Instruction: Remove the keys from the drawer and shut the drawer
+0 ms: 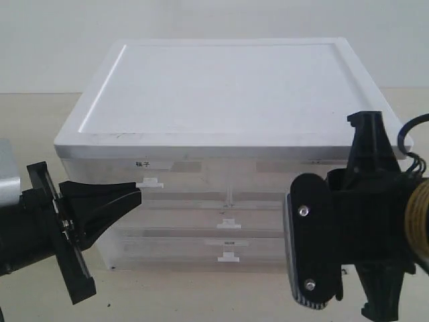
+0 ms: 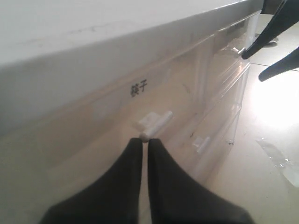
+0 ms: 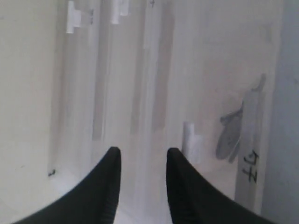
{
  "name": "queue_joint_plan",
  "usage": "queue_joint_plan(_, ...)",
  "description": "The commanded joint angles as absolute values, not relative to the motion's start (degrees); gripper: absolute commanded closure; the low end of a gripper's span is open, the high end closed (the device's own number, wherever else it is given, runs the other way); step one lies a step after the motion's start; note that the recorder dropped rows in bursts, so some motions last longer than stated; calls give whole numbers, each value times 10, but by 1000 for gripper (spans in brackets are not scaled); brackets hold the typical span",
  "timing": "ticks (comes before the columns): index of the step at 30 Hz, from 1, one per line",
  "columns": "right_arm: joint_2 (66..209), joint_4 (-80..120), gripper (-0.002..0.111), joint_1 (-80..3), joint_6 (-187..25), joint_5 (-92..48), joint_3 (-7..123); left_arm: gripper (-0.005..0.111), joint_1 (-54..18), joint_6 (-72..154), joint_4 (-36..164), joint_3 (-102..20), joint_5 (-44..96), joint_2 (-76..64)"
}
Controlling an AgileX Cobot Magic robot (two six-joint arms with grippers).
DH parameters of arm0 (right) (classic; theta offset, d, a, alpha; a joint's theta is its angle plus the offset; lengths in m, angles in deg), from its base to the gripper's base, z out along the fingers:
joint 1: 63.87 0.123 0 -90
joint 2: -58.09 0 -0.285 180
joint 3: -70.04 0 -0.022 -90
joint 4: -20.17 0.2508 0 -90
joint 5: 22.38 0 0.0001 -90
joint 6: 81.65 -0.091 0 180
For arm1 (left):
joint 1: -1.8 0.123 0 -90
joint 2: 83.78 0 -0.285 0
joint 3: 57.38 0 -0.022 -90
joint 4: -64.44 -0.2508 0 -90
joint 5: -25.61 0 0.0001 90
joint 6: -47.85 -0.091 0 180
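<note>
Hovering right gripper (image 3: 142, 151) half open, empty, left gripper (image 2: 145, 140) closed

This looks like a robot test bench in a lab, not a lived-in room. A plain beige tabletop (image 1: 201, 298) set against a blank white wall (image 1: 201, 20) carries a clear plastic drawer unit (image 1: 221, 87) with a white top. Small labels (image 1: 142, 164) mark its fronts, and the black left gripper (image 2: 145, 139) and right gripper (image 3: 141, 151) face it.
</note>
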State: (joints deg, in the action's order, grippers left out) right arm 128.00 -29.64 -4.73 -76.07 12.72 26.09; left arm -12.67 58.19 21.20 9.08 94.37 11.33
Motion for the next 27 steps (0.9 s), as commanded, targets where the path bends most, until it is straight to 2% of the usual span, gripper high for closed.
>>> queue_joint_plan(1, 1304, -466, 78, -22, -922, 105, 244, 102, -129, 585, 205, 86, 956, 115)
queue_joint_plan(8, 1304, -467, 78, -15, -932, 145, 244, 102, -129, 585, 200, 81, 956, 115)
queue_joint_plan(16, 1281, -475, 78, 90, -946, 233, 244, 102, -129, 585, 199, 81, 956, 115)
queue_joint_plan(21, 1277, -529, 78, 93, -995, 276, 237, 102, -129, 585, 196, 81, 956, 115)
queue_joint_plan(27, 1277, -593, 78, 93, -1063, 253, 201, 102, -129, 585, 189, 81, 956, 115)
